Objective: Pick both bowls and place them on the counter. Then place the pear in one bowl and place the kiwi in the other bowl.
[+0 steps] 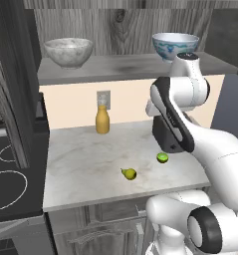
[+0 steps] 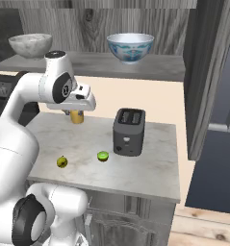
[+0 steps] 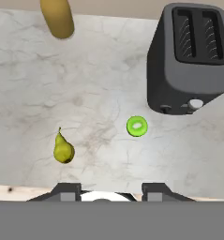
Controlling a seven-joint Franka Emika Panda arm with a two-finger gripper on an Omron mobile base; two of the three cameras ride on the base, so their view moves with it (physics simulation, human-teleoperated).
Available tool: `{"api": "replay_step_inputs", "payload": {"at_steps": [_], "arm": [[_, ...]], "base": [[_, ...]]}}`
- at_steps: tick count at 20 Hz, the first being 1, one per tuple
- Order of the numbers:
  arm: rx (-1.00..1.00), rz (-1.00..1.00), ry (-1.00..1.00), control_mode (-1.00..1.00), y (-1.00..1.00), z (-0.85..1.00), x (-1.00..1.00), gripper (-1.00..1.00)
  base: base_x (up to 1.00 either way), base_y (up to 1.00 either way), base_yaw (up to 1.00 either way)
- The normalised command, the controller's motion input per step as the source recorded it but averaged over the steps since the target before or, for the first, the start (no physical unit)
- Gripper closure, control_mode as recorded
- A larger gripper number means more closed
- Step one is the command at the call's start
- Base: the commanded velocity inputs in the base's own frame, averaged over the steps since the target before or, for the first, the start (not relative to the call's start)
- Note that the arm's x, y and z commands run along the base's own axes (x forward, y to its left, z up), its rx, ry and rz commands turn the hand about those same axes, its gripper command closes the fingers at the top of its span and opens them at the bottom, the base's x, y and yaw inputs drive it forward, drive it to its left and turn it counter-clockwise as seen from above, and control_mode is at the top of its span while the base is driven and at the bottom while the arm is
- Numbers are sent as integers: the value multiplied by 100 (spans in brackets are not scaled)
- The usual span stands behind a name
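Two bowls stand on the dark grey upper shelf (image 1: 125, 67): the grey-white marbled bowl (image 1: 68, 51) (image 2: 31, 44) at its left and the blue-patterned white bowl (image 1: 174, 46) (image 2: 130, 46) at its right. On the light marbled counter (image 1: 80, 154) lie the yellow-green pear (image 1: 129, 173) (image 2: 62, 161) (image 3: 63, 149) and, a little to its right, the lime-green kiwi (image 1: 162, 158) (image 2: 103, 155) (image 3: 137, 126). My gripper (image 3: 112, 191) hangs high above the counter, looking straight down. It is open, its fingers wide apart and holding nothing.
A dark toaster (image 2: 129, 131) (image 3: 188, 61) stands on the counter just behind the kiwi. A yellow bottle (image 1: 102, 119) (image 3: 57, 16) stands at the back against the wall. A black stovetop (image 1: 6, 174) adjoins the counter on the left. A tall cabinet wall (image 2: 203, 86) rises at the right.
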Motion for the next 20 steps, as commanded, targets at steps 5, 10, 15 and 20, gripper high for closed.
{"api": "replay_step_inputs", "payload": {"at_steps": [5,10,15,20], "arm": [[0,5,1,-100,11,0,0,-100],[-9,3,-11,-100,0,15,-12,-100],[-31,2,-19,-100,-5,49,-26,-100],[-27,1,-11,-100,-1,77,-10,-100]], "base": [[0,0,0],[0,0,0],[0,0,0],[0,0,0]]}}
